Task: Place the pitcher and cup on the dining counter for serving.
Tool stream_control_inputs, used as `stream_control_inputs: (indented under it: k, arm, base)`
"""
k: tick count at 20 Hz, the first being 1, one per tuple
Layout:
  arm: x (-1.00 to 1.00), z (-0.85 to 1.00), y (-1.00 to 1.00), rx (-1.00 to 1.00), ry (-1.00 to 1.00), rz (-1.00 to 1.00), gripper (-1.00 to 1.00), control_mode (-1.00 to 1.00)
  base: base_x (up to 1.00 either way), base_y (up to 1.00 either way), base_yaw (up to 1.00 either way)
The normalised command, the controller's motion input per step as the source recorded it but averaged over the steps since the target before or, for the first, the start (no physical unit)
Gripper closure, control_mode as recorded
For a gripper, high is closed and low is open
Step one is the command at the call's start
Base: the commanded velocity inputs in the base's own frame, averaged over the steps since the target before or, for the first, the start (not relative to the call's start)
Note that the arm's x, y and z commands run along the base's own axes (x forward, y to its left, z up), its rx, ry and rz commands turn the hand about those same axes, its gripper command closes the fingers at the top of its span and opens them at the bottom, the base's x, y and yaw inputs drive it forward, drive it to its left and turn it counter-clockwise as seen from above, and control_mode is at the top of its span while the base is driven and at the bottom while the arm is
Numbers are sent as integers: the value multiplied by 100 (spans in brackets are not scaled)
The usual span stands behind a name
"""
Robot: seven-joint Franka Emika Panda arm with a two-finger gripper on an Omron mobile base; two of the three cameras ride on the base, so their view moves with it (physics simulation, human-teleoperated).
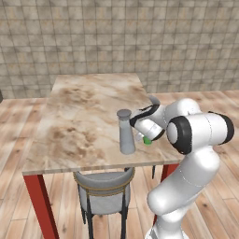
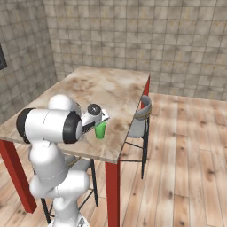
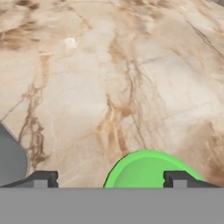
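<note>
The green cup (image 2: 100, 130) stands upright on the dining counter (image 2: 106, 88) near its front edge. The tall grey pitcher (image 1: 126, 133) stands just left of the cup (image 1: 147, 140) on the same marbled top (image 1: 84, 107). My gripper (image 3: 109, 179) hovers right over the cup (image 3: 148, 170) with its jaws spread wide and open. One dark fingertip (image 3: 177, 178) shows in front of the cup's rim and the other (image 3: 41, 178) is well clear of it. The pitcher's base (image 3: 11, 159) shows at the left edge of the hand view. In the base views my hand hides part of the cup.
A grey-seated stool (image 1: 105, 186) is tucked under the counter's near side, and another (image 2: 141, 115) stands at its right side. Red legs (image 2: 113, 190) hold up the corners. A tiled wall (image 1: 121, 37) rises behind, with wooden floor (image 2: 190, 155) around.
</note>
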Motion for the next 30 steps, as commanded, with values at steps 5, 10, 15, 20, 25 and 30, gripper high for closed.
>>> stream_control_inputs:
  k: [5,10,15,20,25,30]
  arm:
    - [-18,0,0,0,0,0,-100,-100]
    - [-27,1,0,0,0,0,-100,-100]
    - [-23,18,0,0,0,0,-100,-100]
    - [-3,40,-1,0,0,0,-100,-100]
    - [-8,43,0,0,0,0,-100,-100]
    - [-48,43,0,0,-1,0,-100,-100]
  base:
    - [0,0,0]
    - [0,0,0]
    - [0,0,0]
    - [0,0,0]
    - [0,0,0]
    - [0,0,0]
